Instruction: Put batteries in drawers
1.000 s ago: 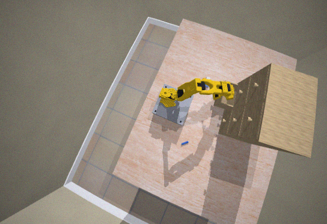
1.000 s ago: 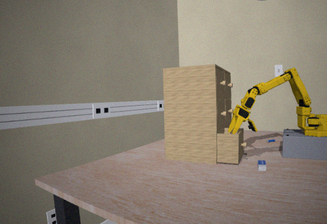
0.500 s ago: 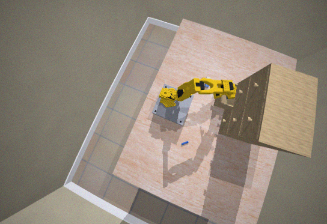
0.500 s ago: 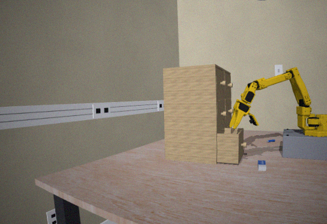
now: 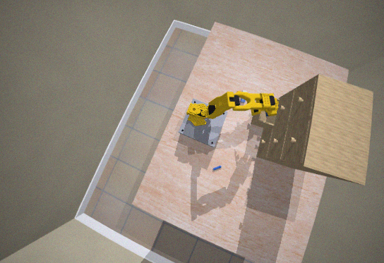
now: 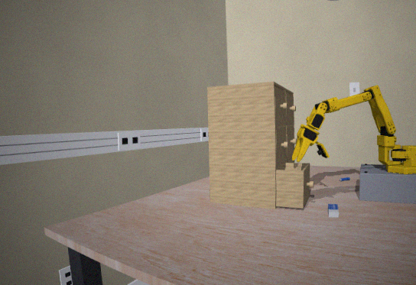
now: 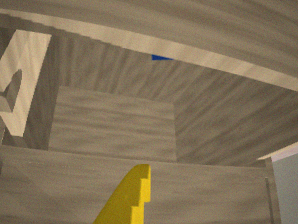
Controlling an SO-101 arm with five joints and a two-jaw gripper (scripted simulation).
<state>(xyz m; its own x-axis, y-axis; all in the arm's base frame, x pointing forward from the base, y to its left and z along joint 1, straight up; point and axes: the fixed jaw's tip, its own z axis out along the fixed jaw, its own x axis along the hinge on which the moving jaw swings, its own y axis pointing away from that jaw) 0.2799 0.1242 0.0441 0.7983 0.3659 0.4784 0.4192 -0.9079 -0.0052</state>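
Note:
The wooden chest (image 5: pixel 339 130) (image 6: pixel 241 141) has one bottom-row drawer (image 5: pixel 260 120) (image 6: pixel 292 187) pulled out toward the arm. My gripper (image 6: pixel 307 157) (image 5: pixel 264 112) hangs just above that drawer's rim, open, with nothing between the jaws. The wrist view looks down into the drawer (image 7: pixel 225 125), with one yellow jaw at the bottom edge. A small blue sliver of the nine-volt battery (image 7: pixel 161 57) shows at the drawer's inner end; the rest is hidden. The blue AAA battery (image 5: pixel 217 168) (image 6: pixel 345 179) lies on the table near the arm's base.
A small white and blue block (image 6: pixel 333 210) stands on the table in front of the open drawer. The arm's grey base (image 5: pixel 201 130) (image 6: pixel 382 189) sits close to the chest. All other drawers are shut, their knobs sticking out.

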